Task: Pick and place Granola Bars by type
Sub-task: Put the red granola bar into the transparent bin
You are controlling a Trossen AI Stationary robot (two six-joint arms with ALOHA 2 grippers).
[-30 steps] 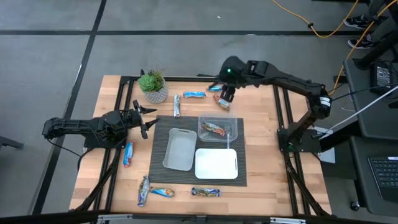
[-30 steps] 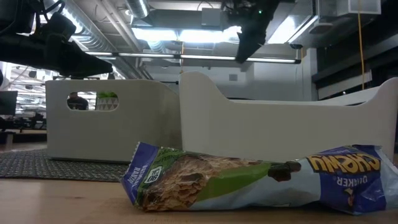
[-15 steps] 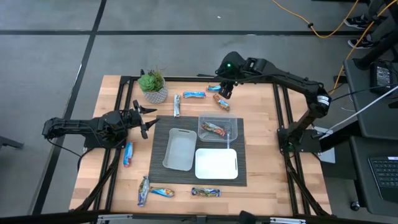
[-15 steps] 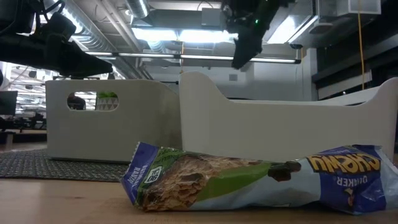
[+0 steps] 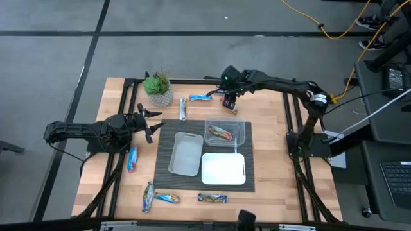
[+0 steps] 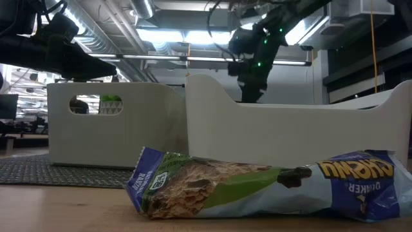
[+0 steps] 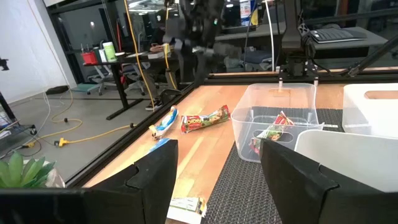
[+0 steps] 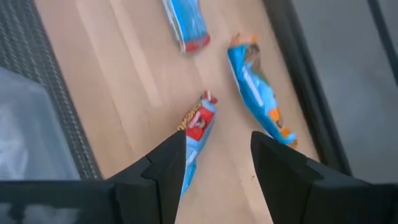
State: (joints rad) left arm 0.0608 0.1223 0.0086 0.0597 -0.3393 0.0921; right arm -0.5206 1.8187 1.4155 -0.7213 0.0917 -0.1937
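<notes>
On the wooden table (image 5: 270,147), the right gripper (image 5: 230,99) is hovering at twelve o'clock, fingers parted and empty, straddling a red-ended bar (image 8: 198,127) for pickup. The left gripper (image 5: 146,122) is waiting at nine o'clock, fingers apart and empty.

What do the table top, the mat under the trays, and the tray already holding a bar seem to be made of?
Table top: light wood, going by visible grain and plank lines. Mat: probably woven fabric or vinyl, dark with fine ribs. Tray: likely clear plastic, since the bar shows through its walls.

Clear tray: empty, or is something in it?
Not empty. The clear tray holds one granola bar, seen through its wall in the left wrist view.
</notes>
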